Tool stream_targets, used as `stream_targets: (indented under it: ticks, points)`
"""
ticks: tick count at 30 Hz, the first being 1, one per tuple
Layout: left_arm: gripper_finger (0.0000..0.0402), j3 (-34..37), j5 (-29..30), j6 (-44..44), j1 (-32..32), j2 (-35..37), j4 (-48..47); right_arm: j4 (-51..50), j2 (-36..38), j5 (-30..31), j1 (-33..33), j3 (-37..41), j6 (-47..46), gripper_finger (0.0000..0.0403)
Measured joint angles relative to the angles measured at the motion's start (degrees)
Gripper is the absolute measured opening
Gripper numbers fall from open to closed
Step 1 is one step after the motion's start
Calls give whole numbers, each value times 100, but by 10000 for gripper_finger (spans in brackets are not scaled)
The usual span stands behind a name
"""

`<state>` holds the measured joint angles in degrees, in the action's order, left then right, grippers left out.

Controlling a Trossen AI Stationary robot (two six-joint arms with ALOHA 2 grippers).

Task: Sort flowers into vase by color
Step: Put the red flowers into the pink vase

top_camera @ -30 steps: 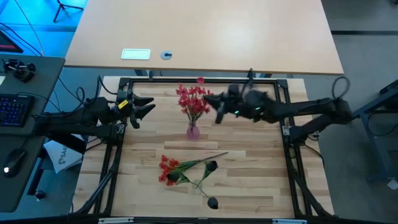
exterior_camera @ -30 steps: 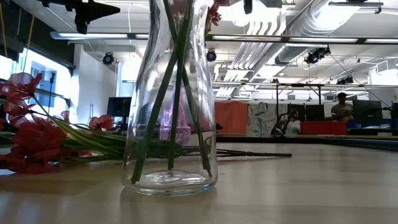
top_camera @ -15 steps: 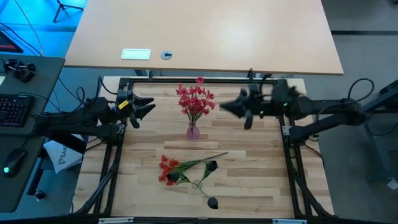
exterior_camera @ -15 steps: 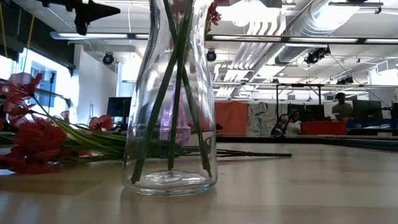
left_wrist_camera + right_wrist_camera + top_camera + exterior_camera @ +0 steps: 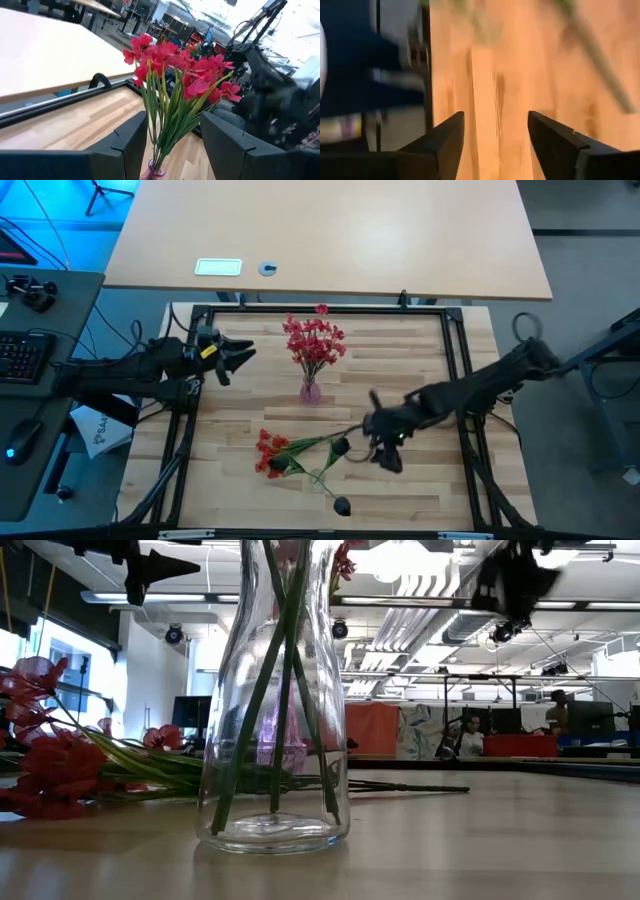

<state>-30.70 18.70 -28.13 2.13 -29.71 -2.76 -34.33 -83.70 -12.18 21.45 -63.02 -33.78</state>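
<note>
A pink glass vase [image 5: 311,390] stands at the table's middle and holds one bunch of red flowers [image 5: 313,340]. A second red bunch [image 5: 270,452] lies on the wood nearer the front edge, and dark blooms on green stalks stand in a clear glass vase there. My right gripper [image 5: 378,432] is open and empty, just right of the loose stalks; one blurred stalk [image 5: 600,60] shows ahead of its fingers [image 5: 445,145]. My left gripper [image 5: 238,357] is open and empty, left of the vase and facing the red flowers [image 5: 175,85].
A black metal frame [image 5: 455,350] runs round the wooden work surface. A larger tan table [image 5: 330,235] with a white label and a small disc lies beyond the far edge. Bare wood lies at the table's right and front left.
My right gripper has left the red flowers in the vase, gone toward the table's right edge, then swung toward the near edge and down to the loose flowers. My left gripper has edged a little toward the vase. The flowers have not moved.
</note>
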Motion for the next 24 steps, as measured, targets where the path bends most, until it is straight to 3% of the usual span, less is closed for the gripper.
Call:
stream_targets:
  ticks: [5, 12, 16, 19, 24]
  points:
    - [169, 0, -14, -36, 0, -115, 4, 1241, -492, -563, -180, 735, 502, 220]
    - [169, 0, -44, -36, 0, -152, 4, 2224, -531, 471, -776, 1573, 1650, 192]
    - [169, 0, -44, -198, 0, -155, 4, 3302, -685, 556, -957, 1954, 2089, 182]
    - [169, -2, -47, -328, -3, -158, 6, 3399, -745, 492, -1039, 1985, 2082, 179]
    - [169, -2, -61, -480, -4, -165, 24, 3091, -684, 550, -899, 1341, 2498, 172]
